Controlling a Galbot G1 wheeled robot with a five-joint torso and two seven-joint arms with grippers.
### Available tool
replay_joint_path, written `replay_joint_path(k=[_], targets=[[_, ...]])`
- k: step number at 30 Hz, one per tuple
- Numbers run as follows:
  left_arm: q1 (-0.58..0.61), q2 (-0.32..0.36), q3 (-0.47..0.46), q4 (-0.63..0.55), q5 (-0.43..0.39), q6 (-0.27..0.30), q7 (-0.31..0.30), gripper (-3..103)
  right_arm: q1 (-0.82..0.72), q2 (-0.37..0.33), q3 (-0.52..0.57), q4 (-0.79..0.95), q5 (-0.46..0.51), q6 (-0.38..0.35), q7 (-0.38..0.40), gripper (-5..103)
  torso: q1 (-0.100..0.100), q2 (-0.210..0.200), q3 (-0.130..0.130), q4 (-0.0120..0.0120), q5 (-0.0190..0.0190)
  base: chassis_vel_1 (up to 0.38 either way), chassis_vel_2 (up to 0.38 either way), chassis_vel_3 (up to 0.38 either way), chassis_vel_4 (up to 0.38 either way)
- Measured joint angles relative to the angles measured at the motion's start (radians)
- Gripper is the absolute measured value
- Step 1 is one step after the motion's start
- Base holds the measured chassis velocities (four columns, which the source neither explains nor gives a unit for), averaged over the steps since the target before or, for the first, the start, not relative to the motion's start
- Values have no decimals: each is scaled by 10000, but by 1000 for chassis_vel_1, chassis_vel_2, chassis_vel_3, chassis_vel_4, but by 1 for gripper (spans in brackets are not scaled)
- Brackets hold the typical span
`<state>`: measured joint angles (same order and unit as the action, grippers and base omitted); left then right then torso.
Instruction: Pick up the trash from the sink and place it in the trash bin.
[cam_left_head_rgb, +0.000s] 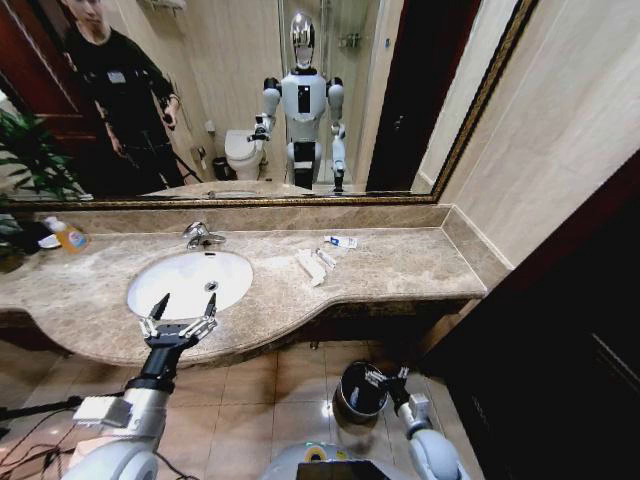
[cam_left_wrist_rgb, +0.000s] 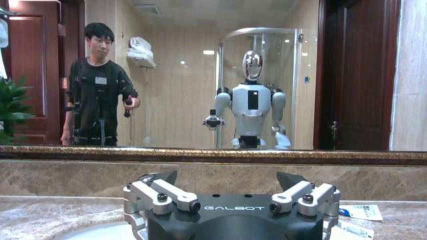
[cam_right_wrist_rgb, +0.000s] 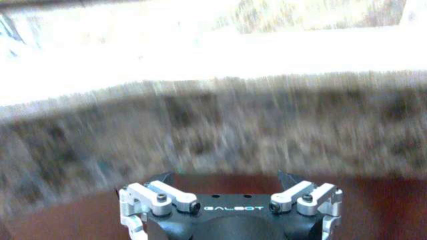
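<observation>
The sink (cam_left_head_rgb: 190, 280) sits bare near the marble counter (cam_left_head_rgb: 420, 265) front edge. Right of it on the counter lie white trash (cam_left_head_rgb: 318, 262) sachets. The trash bin (cam_left_head_rgb: 360, 392) stands below, beside the open, empty right gripper (cam_left_head_rgb: 388, 378). The left gripper (cam_left_head_rgb: 184, 305) hovers spread empty over the sink's front rim.

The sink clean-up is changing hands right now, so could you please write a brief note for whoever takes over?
Left gripper: open, empty, at the counter's front edge by the sink.
Right gripper: open, empty, low beside the trash bin.
Trash: white sachets and tubes and a blue-printed packet lie on the marble counter right of the basin; the basin looks empty.
Done: nothing is held.
Left: bin those items.
</observation>
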<state>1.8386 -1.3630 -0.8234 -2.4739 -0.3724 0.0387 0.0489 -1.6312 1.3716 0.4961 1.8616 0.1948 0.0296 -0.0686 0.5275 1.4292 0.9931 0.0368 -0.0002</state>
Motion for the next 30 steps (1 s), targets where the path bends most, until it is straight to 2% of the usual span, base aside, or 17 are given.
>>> replay_joint_path(k=[5,14,21,30], targets=[[0,0,0,0,0,0,0,100,247,-139,-138,1163,66,-531,19,100,0,0,0,0,1,0,0,0,0],[0,0,0,0,0,0,0,100,1762,-422,-688,1562,502,-1700,-140,100,0,0,1,0,1,0,0,0,0],[0,0,0,0,0,0,-1,100,3970,-641,-1760,685,888,-2446,-326,100,1,-1,1,0,2,0,0,0,0],[0,0,0,0,0,0,-1,100,6055,-511,-2699,-872,1209,-2801,-226,100,1,-1,2,1,0,0,0,0,0]])
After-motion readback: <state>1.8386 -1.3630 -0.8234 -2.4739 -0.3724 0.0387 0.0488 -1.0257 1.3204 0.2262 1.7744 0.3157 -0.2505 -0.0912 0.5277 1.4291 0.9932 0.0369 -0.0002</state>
